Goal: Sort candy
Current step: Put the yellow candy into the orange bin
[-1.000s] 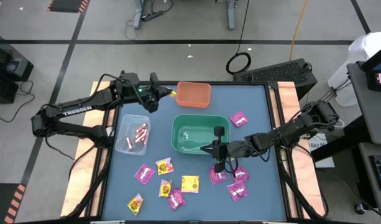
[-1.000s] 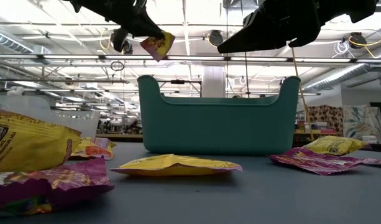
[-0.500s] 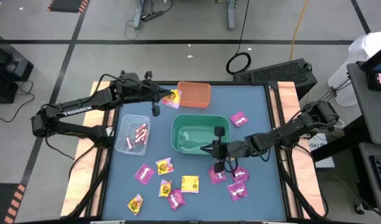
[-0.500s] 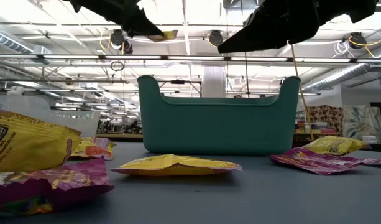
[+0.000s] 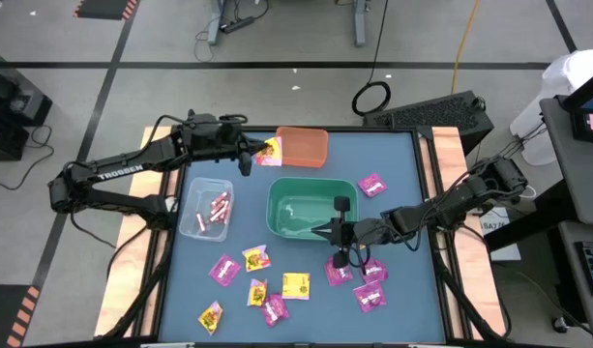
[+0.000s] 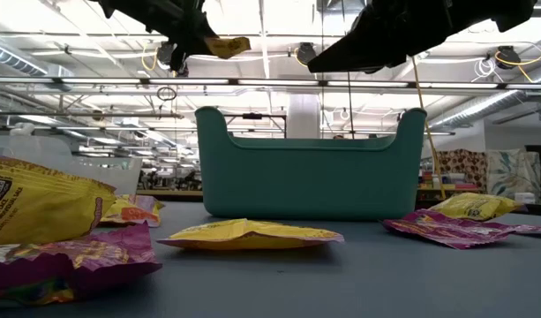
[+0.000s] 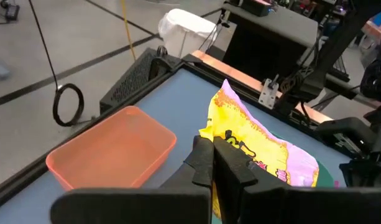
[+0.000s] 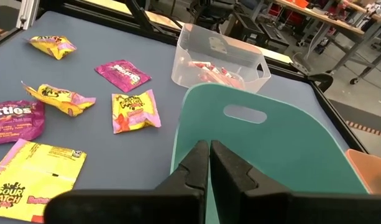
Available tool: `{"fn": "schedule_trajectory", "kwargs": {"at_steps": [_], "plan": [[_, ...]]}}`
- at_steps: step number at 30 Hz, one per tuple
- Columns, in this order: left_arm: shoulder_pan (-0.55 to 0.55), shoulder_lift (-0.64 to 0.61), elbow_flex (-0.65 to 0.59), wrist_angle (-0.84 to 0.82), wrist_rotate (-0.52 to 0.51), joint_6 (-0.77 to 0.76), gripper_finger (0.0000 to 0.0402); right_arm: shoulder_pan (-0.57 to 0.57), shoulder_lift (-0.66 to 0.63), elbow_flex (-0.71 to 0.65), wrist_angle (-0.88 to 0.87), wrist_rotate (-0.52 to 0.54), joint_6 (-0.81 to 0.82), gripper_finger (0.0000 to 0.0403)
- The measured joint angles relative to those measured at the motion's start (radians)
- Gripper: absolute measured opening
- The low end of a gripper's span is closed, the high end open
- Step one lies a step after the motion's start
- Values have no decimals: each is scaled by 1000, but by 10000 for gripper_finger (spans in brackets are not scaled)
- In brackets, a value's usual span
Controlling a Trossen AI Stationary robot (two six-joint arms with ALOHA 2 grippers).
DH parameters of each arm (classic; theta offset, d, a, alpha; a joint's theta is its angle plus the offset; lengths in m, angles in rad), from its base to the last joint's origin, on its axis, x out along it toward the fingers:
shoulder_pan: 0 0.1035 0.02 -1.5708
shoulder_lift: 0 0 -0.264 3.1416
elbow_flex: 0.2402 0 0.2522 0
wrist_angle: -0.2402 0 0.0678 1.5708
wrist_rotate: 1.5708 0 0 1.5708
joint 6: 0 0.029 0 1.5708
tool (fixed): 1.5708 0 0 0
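My left gripper (image 5: 257, 153) hovers beside the near left corner of the orange bin (image 5: 303, 147), shut on a yellow candy packet with a pink end (image 5: 270, 152). The left wrist view shows that packet (image 7: 258, 146) past my fingers, with the orange bin (image 7: 112, 155) to the left of it. My right gripper (image 5: 325, 232) is shut and empty above the green bin's right near rim (image 5: 346, 224). Several magenta and yellow packets (image 5: 256, 258) lie flat on the table near its near edge, and others (image 5: 370, 295) lie near the right arm. Pink-white sticks (image 5: 217, 207) lie in the clear bin. My left gripper pinches the packet by its near end (image 7: 237, 137) between the two fingers, which come about level from the table's left. The rest of the packet sticks out past the fingertips toward the orange bin. It is lifted clear of the table and lies nearly level (image 6: 224, 44).
The clear bin (image 5: 190, 224) stands left of the green bin (image 5: 286, 230), and the orange bin stands at the far edge. One magenta packet (image 5: 372, 184) lies right of the green bin. Bare table shows at the far right.
My left gripper has turned in place beside the orange bin, still shut on the packet. The packet hung slanting below the fingers a second ago and has tipped up to nearly level. The right arm has kept still.
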Motion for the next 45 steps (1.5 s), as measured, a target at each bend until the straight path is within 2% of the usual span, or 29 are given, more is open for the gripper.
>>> {"fn": "schedule_trajectory", "kwargs": {"at_steps": [16,24,30,38,45], "plan": [[0,0,0,6,-1,7,19,0,0,0,0,5,0,8],[0,0,0,16,-24,106,20,0,0,0,0,5,0,8],[0,0,0,45,-20,113,20,0,0,0,1,11,-2,8],[-5,16,0,42,-20,130,20,0,0,0,60,130,-13,8],[-51,83,0,45,-19,129,20,0,0,0,129,140,-27,8]]}}
